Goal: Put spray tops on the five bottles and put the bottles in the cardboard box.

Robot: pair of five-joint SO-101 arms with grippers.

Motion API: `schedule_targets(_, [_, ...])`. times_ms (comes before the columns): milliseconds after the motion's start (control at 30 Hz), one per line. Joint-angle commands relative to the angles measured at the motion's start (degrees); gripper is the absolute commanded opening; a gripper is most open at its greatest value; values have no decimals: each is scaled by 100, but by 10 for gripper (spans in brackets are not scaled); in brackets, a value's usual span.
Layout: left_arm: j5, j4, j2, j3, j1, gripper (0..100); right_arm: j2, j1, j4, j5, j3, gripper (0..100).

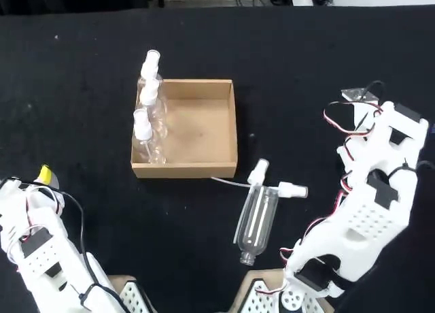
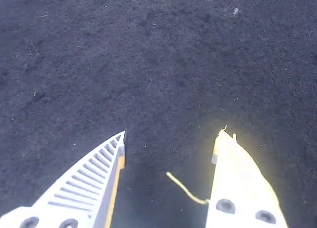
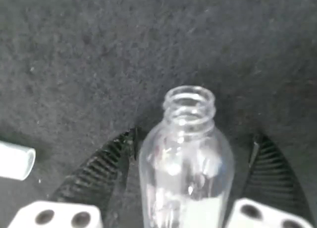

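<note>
One capless bottle (image 3: pixel 185 158) between the right jaws, neck past their tips.

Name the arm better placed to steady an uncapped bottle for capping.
Right, probably: an uncapped bottle sits within the right end effector. The left end effector is open over bare black cloth, holding nothing.
</note>
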Motion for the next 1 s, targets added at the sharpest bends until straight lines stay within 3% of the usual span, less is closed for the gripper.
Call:
schedule_targets(0, [9,-105,26,-154,66,261,-13,158,44,-229,-541,241])
schedule_targets(100, [9,-105,26,-154,66,261,-57,149,53,-343,-646,22])
schedule_targets(133, [9,-105,26,-154,66,261,-127,141,141,-387,-716,8])
schedule_targets(200, [9,-105,26,-154,66,261,-303,141,492,-378,-884,42])
schedule_targets(400, [9,-114,26,-154,66,261,-1042,105,1424,-413,-1499,10])
schedule_targets(667, [9,-105,26,-154,66,261,-2492,211,1477,-607,-1059,10])
schedule_targets(800, [9,-97,26,-154,145,261,-3371,167,712,-659,110,10])
schedule_targets(967, [9,-97,26,-154,154,261,-4259,334,-1881,-1213,2290,10])
